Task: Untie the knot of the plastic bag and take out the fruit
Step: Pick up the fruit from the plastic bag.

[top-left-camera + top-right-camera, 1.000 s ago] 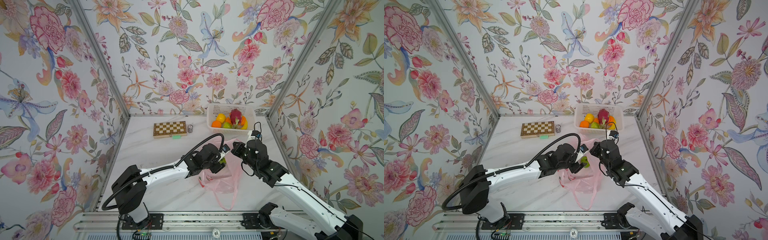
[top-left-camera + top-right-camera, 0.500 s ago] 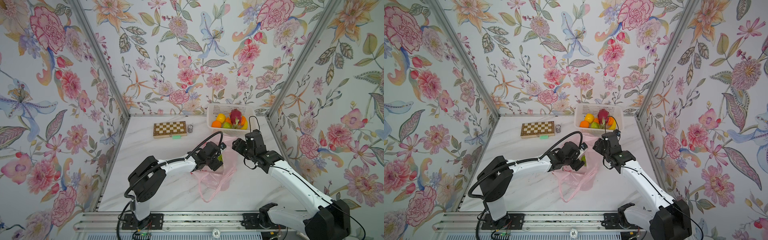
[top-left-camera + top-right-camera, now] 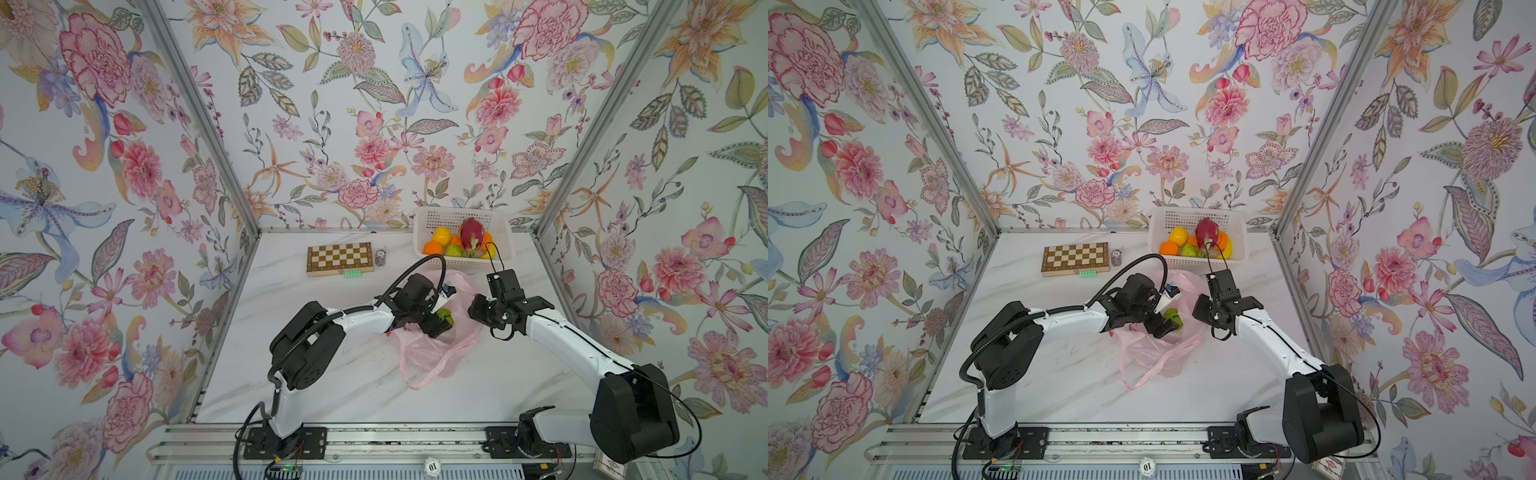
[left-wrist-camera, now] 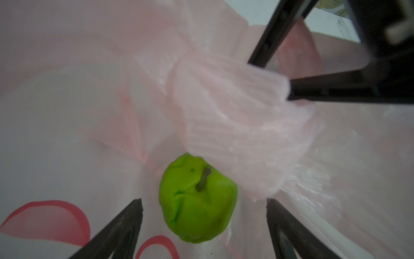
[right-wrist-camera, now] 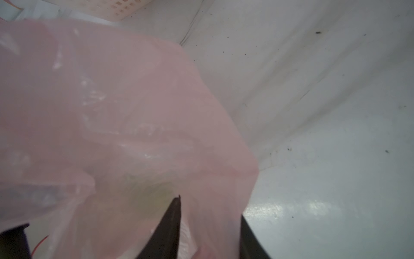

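Down inside the bag [image 3: 432, 357], why is the left tool [image 4: 202, 199] just parked wide open around that green apple [image 3: 446, 316]? ~mo

Because it's lined up for the grab, I reckon. Its two fingers sit either side of the apple with daylight on both, nothing clenched yet. The apple is the only fruit I can see in there, lying on the bag's bottom layer near the mouth. ~dex

And the right tool [image 4: 272, 78]? ~mo

That's the helper. In the left wrist view its fingers come together on a pleated bunch of the pink plastic, so it's got hold of the bag's rim. Lifting that props the mouth open like a tent so the left one can reach in. The right wrist view is mostly pink blur, so I'd say "pinching the plastic" rather than swear how tight. ~dex

What about the knot? ~mo

Can't spot one. A loop handle [image 3: 409, 370] lies slack on the surface [image 3: 332, 374] on the robot's side of the bag, so I'd call that part done. ~dex

Where does the apple go? ~mo

My guess: the white basket [image 3: 457, 210] in the far corner, just beyond the bag, where the rest of the fruit [image 3: 471, 232] sits: oranges, a yellow one, a green one, a dragon fruit. Watch for the film snagging when the fingers close. ~dex
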Robot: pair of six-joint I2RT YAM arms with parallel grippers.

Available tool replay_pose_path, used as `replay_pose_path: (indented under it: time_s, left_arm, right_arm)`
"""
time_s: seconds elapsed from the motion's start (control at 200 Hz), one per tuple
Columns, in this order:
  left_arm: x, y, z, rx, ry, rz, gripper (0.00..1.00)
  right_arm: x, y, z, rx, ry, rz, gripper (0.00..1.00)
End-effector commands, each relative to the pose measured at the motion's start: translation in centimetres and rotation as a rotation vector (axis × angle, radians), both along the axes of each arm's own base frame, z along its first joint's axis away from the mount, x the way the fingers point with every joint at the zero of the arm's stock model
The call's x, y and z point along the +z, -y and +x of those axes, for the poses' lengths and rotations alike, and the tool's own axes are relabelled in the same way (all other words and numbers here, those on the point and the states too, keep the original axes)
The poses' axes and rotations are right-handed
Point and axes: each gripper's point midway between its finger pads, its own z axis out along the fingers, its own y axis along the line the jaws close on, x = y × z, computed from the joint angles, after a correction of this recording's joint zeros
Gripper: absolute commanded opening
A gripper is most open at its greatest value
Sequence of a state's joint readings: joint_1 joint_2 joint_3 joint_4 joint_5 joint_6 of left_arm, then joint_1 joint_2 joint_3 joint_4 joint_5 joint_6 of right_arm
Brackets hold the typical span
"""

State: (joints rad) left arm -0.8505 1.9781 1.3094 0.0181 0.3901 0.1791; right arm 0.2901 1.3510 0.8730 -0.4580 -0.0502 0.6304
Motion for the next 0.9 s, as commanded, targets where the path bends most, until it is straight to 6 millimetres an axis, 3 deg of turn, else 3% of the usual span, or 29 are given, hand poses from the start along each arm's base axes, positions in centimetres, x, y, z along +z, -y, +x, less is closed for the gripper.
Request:
replay_pose_path:
  time_s: [0.0, 0.3, 0.44, 0.666, 0.896]
  left_arm:
    - [-0.4, 0.6, 0.5, -0.052, 0.021, 0.013, 0.89]
    - [-3.3, 0.3, 1.9, -0.016, 0.004, 0.105, 0.87]
    - [-3.9, 0.4, 2.9, 0.011, 0.006, 0.11, 0.78]
    - [-0.9, 1.0, 2.6, 0.006, -0.026, -0.001, 0.58]
    - [3.3, 1.2, 1.3, 0.021, -0.071, -0.126, 0.52]
  right_arm:
    - [-1.6, 0.3, -0.1, 0.053, -0.041, -0.019, 0.2]
    - [-2.2, 0.0, 1.2, 0.066, -0.065, 0.014, 0.19]
    - [-1.7, 0.2, 1.6, 0.059, -0.05, 0.026, 0.19]
    - [-0.5, 1.0, 2.0, -0.008, -0.03, 0.073, 0.21]
    - [0.9, 1.8, 2.7, -0.063, 0.01, 0.07, 0.18]
